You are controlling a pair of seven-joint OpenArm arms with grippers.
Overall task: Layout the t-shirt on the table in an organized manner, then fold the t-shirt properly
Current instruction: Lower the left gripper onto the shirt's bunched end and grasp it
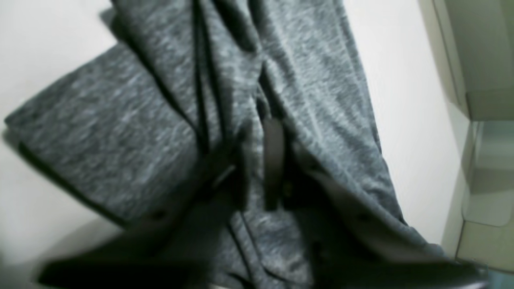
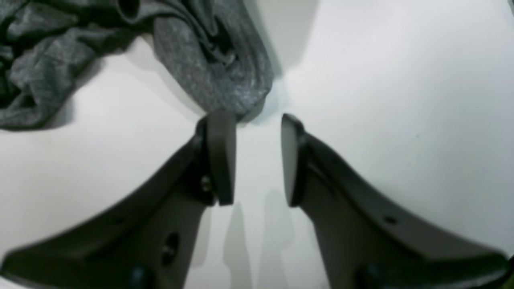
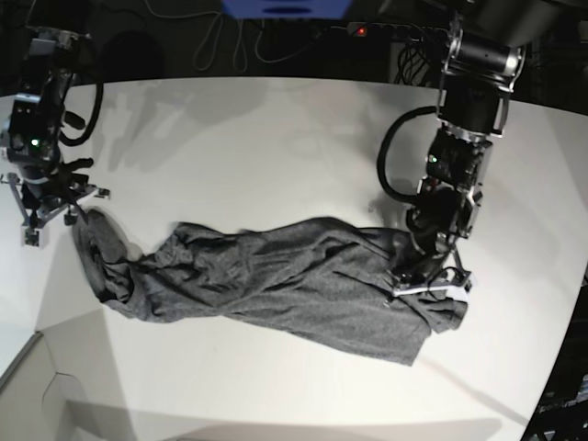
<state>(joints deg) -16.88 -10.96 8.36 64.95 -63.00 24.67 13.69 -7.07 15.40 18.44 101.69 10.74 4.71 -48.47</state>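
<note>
We find the t-shirt (image 3: pixel 276 285) lying rumpled and stretched sideways across the middle of the table (image 3: pixel 257 138), not yet laid flat and not yet folded. In the base view, one end of the cloth bunches into a narrow twisted lobe near the table edge on that view's left, and the other end spreads wider on that view's right. Our left gripper (image 3: pixel 432 276) is down over the wider end, its fingers at the cloth. The left wrist view shows grey folds around the dark fingers (image 1: pixel 273 160), but the picture is blurred and we cannot tell whether the jaws are clamped on the fabric, only touching it or just clear of it. Our right gripper (image 2: pixel 257 158) hovers well above bare table just beside the narrow end of the shirt. Its jaws stand apart with nothing between them, and the tip of one finger (image 2: pixel 219 154) appears right at the cloth's edge.
</note>
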